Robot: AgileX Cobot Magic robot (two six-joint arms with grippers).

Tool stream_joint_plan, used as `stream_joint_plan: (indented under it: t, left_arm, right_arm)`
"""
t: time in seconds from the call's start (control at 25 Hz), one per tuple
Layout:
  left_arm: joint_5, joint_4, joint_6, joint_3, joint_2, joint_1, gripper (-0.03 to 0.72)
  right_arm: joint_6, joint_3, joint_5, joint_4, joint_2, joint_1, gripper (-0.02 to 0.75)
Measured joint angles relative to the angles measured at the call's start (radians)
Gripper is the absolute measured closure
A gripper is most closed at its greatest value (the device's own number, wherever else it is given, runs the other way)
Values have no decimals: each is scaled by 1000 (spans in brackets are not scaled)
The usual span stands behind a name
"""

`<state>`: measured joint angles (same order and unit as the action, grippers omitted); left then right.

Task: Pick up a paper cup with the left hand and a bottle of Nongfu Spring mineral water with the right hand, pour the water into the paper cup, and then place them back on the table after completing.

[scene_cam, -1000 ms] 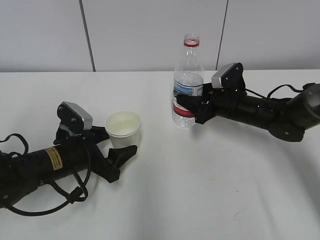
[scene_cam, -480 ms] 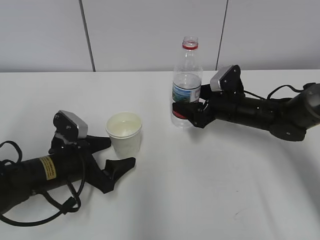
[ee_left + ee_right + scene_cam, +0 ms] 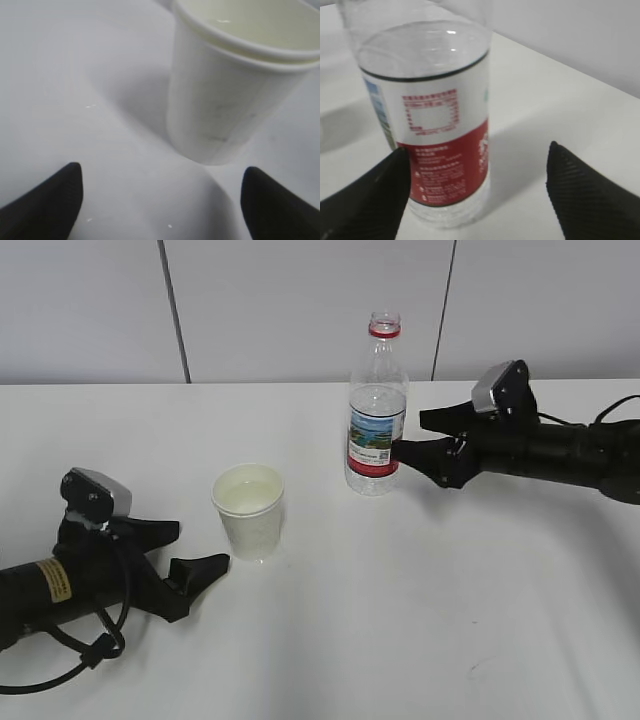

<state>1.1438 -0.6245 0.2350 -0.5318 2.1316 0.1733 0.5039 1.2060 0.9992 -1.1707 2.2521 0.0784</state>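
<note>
Cream cup; bottle label apparently red-white.

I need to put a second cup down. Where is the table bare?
The table is bare across the front right, below the right hand and bottle, and at the back left behind the paper cup. It is tight between the cup and the left hand.

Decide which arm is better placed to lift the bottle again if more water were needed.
Right. Its gripper sits open right beside the bottle; the left gripper is by the paper cup, further off.
</note>
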Motion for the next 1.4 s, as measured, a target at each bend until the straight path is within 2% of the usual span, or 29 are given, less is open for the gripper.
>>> stream_joint_plan:
  t: [0.28,0.6,0.84,1.0,1.08,1.24,1.4]
  left_arm:
    - [2,10,-28,0,0,-94,99]
    - [2,91,-60,1,0,-205,99]
    - [-2,199,-78,1,-17,-229,101]
    - [-4,245,-87,-10,-90,-230,104]
    - [-57,249,-87,-44,-134,-231,104]
    - [-303,241,-88,-124,-213,-231,109]
    - [-462,239,-88,-182,-264,-232,110]
  right_arm:
    - [9,0,-84,10,-2,55,135]
    - [-9,0,-222,195,-2,67,143]
    - [-13,4,-272,355,-2,67,143]
    - [-15,44,-314,395,-2,67,143]
    - [-15,76,-357,397,-2,67,143]
    - [-15,130,-475,397,-27,68,143]
    - [-13,143,-593,368,-77,68,143]
